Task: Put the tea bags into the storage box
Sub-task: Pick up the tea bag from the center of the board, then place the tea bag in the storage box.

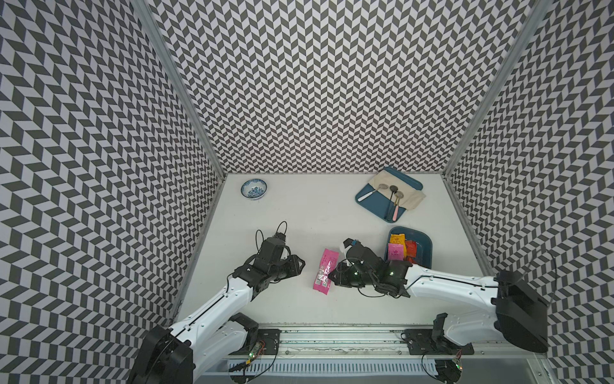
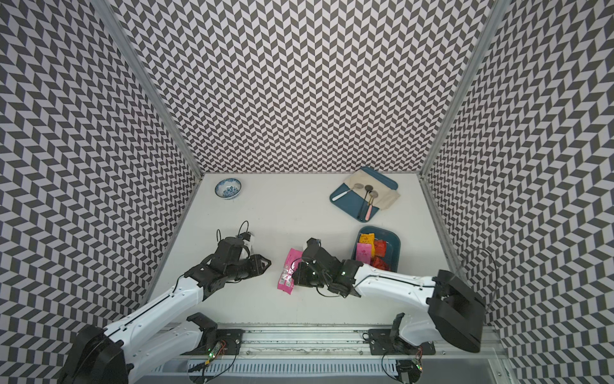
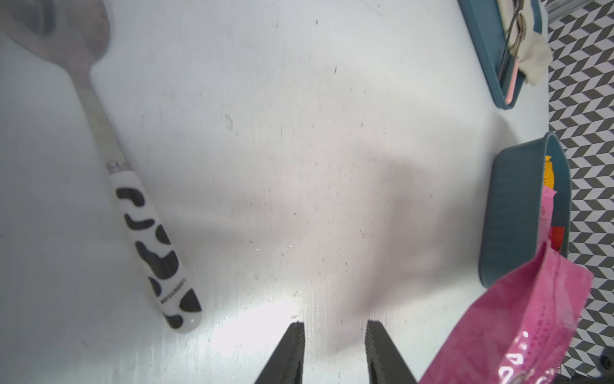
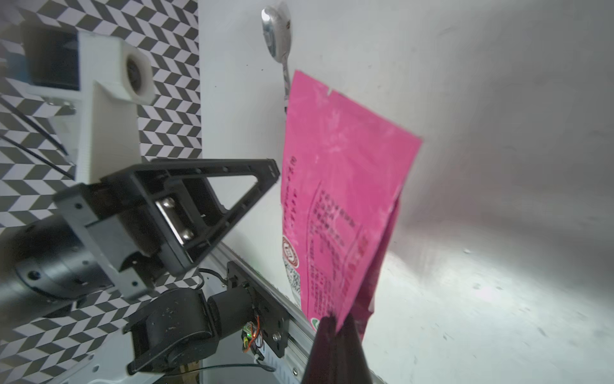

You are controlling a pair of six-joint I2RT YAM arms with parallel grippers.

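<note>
My right gripper [image 1: 330, 274] [image 4: 335, 324] is shut on one long edge of a long pink tea bag [image 1: 323, 271] [image 4: 339, 199] with a white label. The packet hangs tilted just above the table centre. The teal storage box [image 1: 427, 247] [image 3: 511, 216] stands to the right of it, behind my right wrist. It holds a yellow-orange packet [image 1: 397, 239], a pink one [image 1: 395, 254] and red-orange ones [image 1: 411, 247]. My left gripper [image 1: 300, 264] [image 3: 335, 324] is open with nothing between its fingers, just left of the held packet [image 3: 518, 325].
A spoon with a black-and-white patterned handle [image 3: 156, 252] lies on the table by my left gripper. A flat blue tray [image 1: 365, 199] with a beige cloth and spoons sits at the back right. A blue-and-white bowl [image 1: 254, 189] stands at the back left.
</note>
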